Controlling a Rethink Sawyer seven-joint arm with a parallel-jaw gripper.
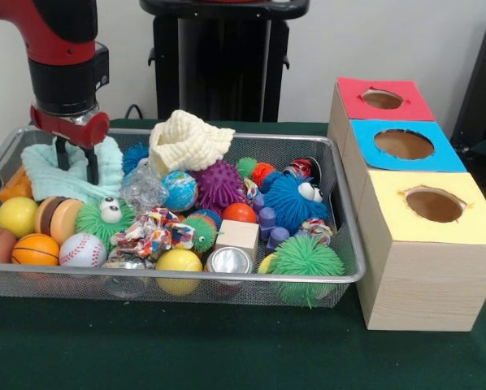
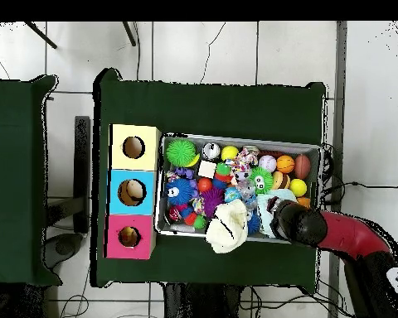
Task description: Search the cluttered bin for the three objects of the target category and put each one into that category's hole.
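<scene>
Gripper fingers straddle the mint cloth in the bin.

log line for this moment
phase: search | gripper: open, over mint cloth | bin: full | holes: nothing visibly placed

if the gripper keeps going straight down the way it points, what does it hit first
Most likely the mint green cloth in the bin's corner. The gripper points straight down with its open fingers already at the cloth's folds, so almost nothing lies between them, though exact depth is hard to judge.
</scene>
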